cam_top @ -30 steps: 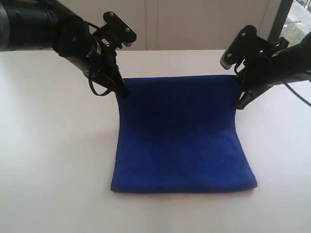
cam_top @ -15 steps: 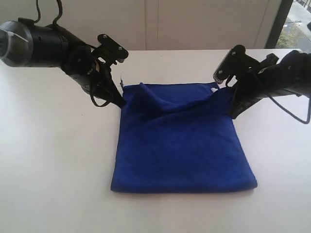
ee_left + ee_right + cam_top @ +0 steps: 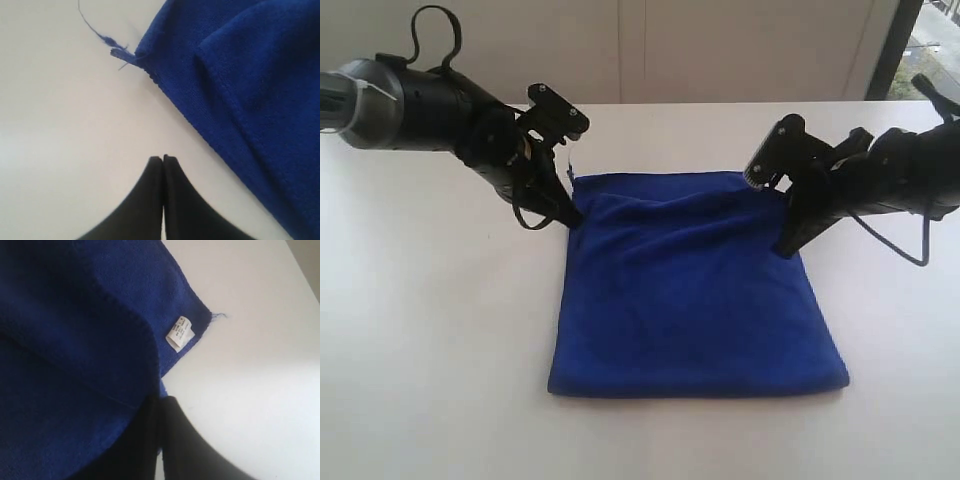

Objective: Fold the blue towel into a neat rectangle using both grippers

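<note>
Towel: You have the blue towel (image 3: 695,300) lying about the middle of the white table (image 3: 430,360). Its 6 o'clock edge is smooth and rounded, and the part toward 12 o'clock is rumpled into soft ridges.
Layers: In your left wrist view the towel (image 3: 250,75) shows one stitched edge lying on top of another layer.
Thread: A loose thread (image 3: 100,35) trails from the towel's corner onto the bare table.
Left gripper: Your left gripper (image 3: 574,219) points down at the towel's 10 o'clock corner, with its arm coming in from 9 o'clock.
Left jaws: The left gripper (image 3: 163,159) has its jaws pressed together with nothing between them. The tips stand over bare table, just beside the towel's edge and apart from it.
Right gripper: Your right gripper (image 3: 784,249) points down at the towel's 2 o'clock side, with its arm coming in from 3 o'clock.
Right jaws: The right gripper (image 3: 161,399) has its jaws pressed together, tips right at the towel's edge. You cannot tell whether any cloth is caught between them.
Label: A small white label (image 3: 180,333) sits on the towel's (image 3: 75,340) edge near a corner, close to the right gripper.
</note>
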